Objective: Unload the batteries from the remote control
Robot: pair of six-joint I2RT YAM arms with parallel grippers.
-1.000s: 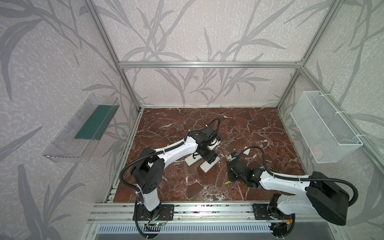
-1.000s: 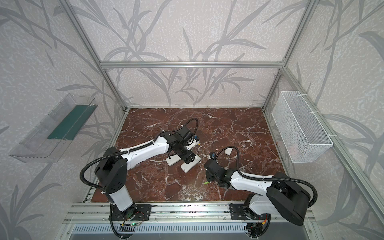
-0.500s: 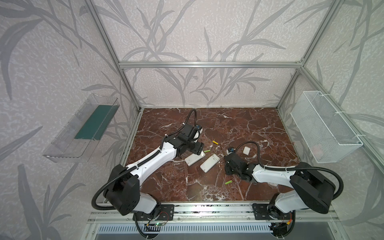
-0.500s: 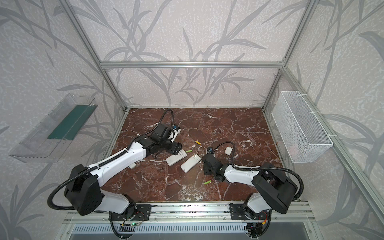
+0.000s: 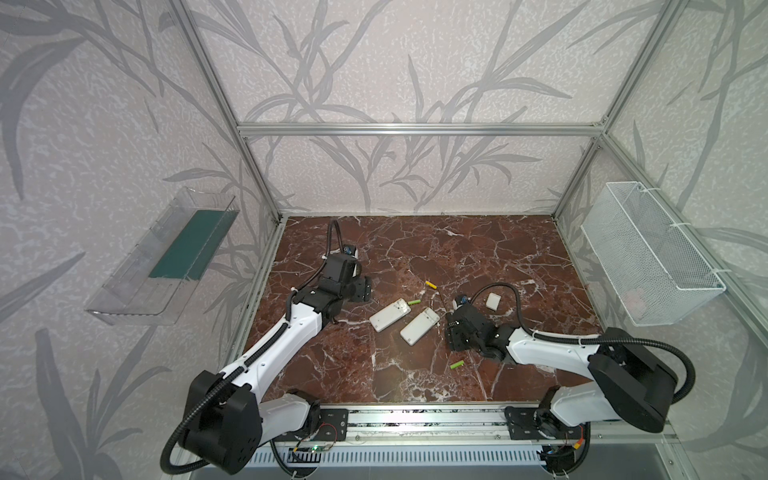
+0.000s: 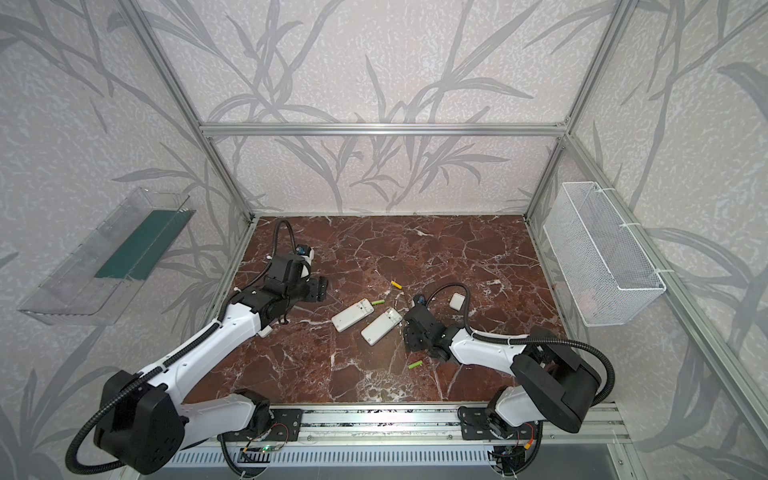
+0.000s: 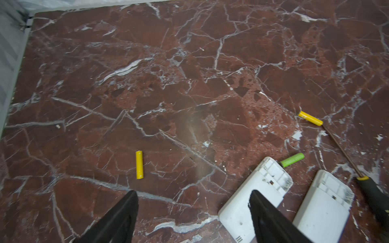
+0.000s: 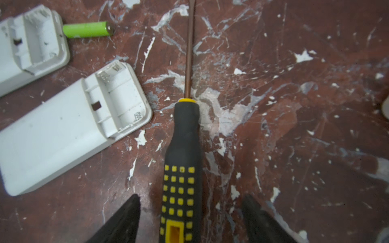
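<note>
One white remote control [image 5: 390,314] and the other remote control [image 5: 419,326] lie side by side near the middle of the red marble worktop [image 5: 490,249], both with the back up. In both top views the first one is more to the left. The right wrist view shows that both battery compartments are uncovered and empty.

The batteries are all outside, on the worktop. A green battery [image 5: 413,302] lies just beside the open end of the remote control on the left. A yellow battery [image 5: 431,284] lies a little farther back, close to the thin tip of the screwdriver [image 8: 182,168]. A second green battery [image 5: 457,365] lies alone, nearer to the front edge. A second yellow battery [image 7: 139,164] appears in the left wrist view, on bare marble just in front of the left pincer [image 7: 192,193].

The left pincer is spread wide and grasps nothing. In its wrist view one finger [image 7: 269,218] hides a part of the remote control.

The right pincer [image 8: 190,197] is also spread wide. The black and yellow handle of the screwdriver lies flat on the worktop between its fingers [image 8: 124,221], with a gap on each side, so it is not gripped. A small white cover [image 5: 493,301] lies apart from both remotes, farther to the right.
</note>
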